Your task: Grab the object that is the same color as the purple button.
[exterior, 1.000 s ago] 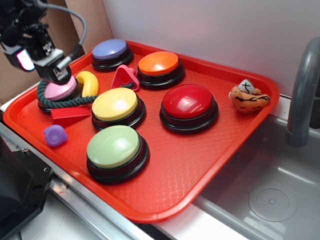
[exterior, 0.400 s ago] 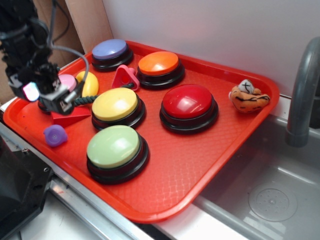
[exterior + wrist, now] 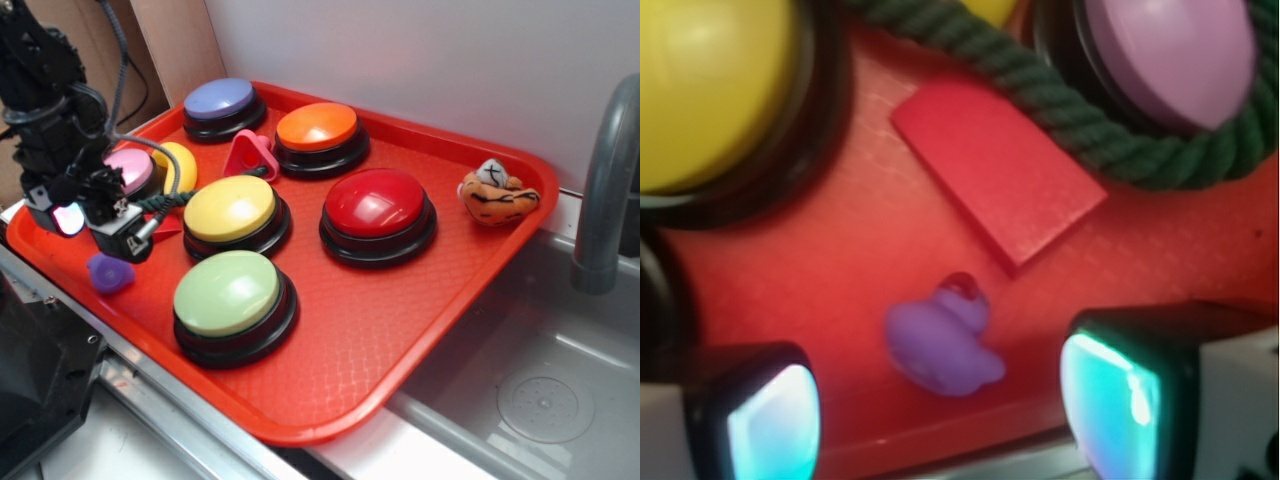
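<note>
The small purple toy piece point(image 3: 108, 272) lies on the red tray point(image 3: 400, 330) near its front left rim. In the wrist view the piece point(image 3: 940, 345) sits on the tray floor between and just ahead of my two fingers. My gripper point(image 3: 98, 236) hangs right above it, open and empty, as the wrist view point(image 3: 945, 415) shows. The purple button point(image 3: 220, 100), with a lavender dome and a black base, stands at the tray's back left, far from the gripper.
A red wedge block point(image 3: 995, 175), a green rope point(image 3: 1080, 120) and the pink-topped button point(image 3: 130, 168) lie just behind the piece. The yellow button point(image 3: 230, 208) and green button point(image 3: 230, 292) stand to the right. The tray rim point(image 3: 60, 285) is close. A sink and faucet point(image 3: 605, 190) are at the right.
My gripper has moved from above the pink-topped button down and toward the tray's front left, and now hangs over the purple piece. Nothing else has moved.
</note>
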Robot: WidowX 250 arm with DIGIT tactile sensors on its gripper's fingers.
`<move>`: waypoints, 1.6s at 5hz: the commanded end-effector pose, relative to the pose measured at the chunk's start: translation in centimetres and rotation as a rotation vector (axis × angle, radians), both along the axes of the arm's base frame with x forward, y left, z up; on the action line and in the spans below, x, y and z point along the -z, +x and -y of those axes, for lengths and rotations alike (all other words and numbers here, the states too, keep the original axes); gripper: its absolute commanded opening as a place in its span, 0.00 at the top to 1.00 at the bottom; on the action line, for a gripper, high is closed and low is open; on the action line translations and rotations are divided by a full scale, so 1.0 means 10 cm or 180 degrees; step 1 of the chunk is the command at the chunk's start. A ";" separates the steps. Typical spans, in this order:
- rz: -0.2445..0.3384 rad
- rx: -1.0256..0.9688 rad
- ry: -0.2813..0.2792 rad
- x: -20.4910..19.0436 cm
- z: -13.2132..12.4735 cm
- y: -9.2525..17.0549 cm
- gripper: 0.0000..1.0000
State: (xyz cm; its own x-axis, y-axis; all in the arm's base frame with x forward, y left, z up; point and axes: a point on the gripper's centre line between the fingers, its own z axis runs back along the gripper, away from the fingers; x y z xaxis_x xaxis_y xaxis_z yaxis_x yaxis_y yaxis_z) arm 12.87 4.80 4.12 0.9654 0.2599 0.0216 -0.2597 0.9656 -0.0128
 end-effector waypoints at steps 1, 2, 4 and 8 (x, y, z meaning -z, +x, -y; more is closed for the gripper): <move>0.0005 -0.0046 -0.0018 0.23 0.00 0.03 0.00; -0.0020 -0.0078 0.0028 0.27 0.05 0.04 0.03; 0.0011 -0.0107 0.0091 0.14 0.10 0.08 1.00; 0.0123 0.0275 -0.0316 -1.02 0.73 0.64 1.00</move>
